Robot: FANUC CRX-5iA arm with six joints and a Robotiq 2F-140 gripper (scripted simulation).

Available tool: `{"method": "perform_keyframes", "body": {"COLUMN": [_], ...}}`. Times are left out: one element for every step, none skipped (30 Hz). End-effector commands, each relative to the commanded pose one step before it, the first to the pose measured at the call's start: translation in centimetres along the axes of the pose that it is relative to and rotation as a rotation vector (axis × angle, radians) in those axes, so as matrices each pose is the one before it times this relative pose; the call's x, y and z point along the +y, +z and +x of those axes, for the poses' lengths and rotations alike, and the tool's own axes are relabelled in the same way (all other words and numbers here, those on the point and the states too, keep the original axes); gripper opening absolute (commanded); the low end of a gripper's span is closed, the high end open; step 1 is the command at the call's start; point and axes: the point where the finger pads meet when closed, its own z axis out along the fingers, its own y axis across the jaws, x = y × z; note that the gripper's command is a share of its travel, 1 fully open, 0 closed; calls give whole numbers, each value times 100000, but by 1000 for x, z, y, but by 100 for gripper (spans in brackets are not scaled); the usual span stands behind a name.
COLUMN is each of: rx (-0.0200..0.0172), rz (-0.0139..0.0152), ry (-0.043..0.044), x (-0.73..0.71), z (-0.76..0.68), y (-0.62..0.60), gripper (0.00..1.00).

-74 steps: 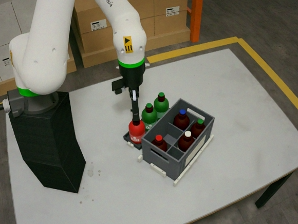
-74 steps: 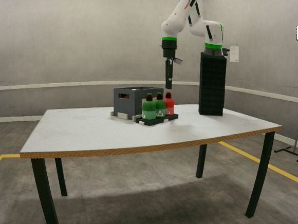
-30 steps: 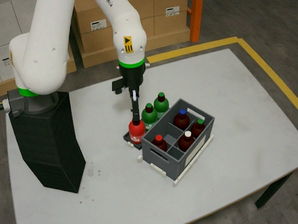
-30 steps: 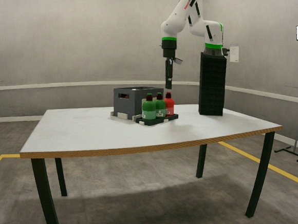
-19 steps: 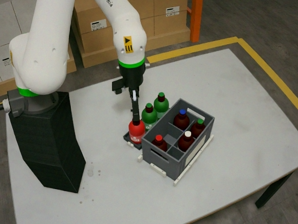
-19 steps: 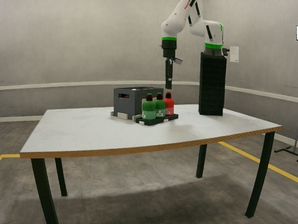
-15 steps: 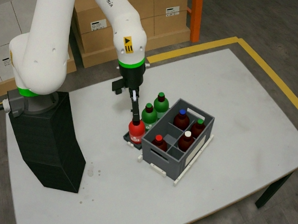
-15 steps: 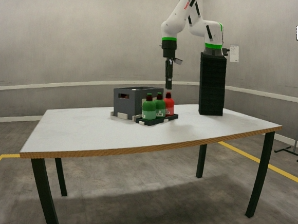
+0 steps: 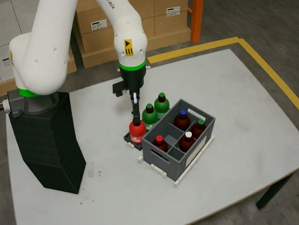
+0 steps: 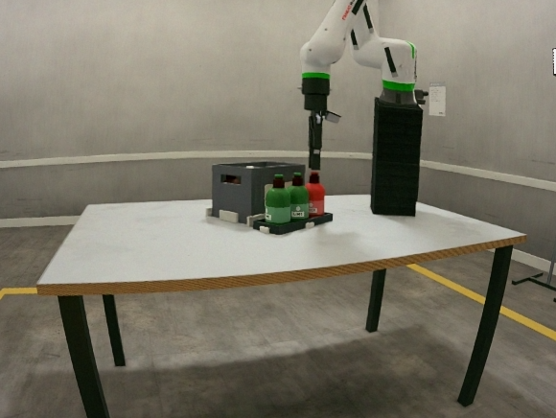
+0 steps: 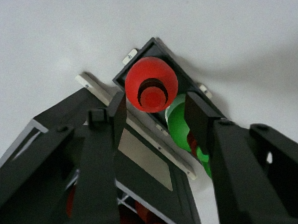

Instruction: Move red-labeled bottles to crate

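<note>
I have the end effector poised over the red-labeled bottle standing on the tray, fingers partly apart and gripping nothing, so I judge the next move as lowering around its cap, then clamping.

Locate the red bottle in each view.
Top: red bottle left of centre, at the tray's near end, beside the crate.
Exterior: centre, rightmost of three bottles on the tray.
Wrist: upper centre, seen from above between the jaws.
Shared landmark: the green bottle right next to it.
</note>
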Motion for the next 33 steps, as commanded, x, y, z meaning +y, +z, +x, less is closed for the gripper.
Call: {"method": "perform_keyframes", "body": {"rx": [-94,0,0,0,0,0,0,0,0,0,0,0,0,0,0,0,0,0,0,0,0,0,0,0,0,0,0,0,0,0,0,0,0], "rz": [-43,1,0,-1,1,0,0,0,-1,1,0,-1,1,0,-1,1,1,-1,0,1,-1,-1,0,0,0,1,1,-1,-1,0,0,0,0], "ry": [-21,0,0,0,0,0,0,0,0,0,0,0,0,0,0,0,0,0,0,0,0,0,0,0,0,0,0,0,0,0,0,0,0], "x": [10,0,0,1,0,0,0,0,1,0,0,0,0,0,0,0,0,1,0,-1,0,0,0,0,0,0,0,0,0,0,0,0,0], "z": [-54,0,0,0,0,0,0,0,0,0,0,0,0,0,0,0,0,0,0,0,0,0,0,0,0,0,0,0,0,0,0,0,0], "y": [434,146,150,152,155,156,0,0,157,157,156,155,153,150,147,143,138,133,127,121,115,108,100,0,0,93,85,77,69,61,53,45,37], "gripper": [44,44,44,44,44,44,44,44,44,44,44,44,44,44,44,44,44,44,44,44,44,44,44,44,44,44,44,44,44,44,44,44,44]}}
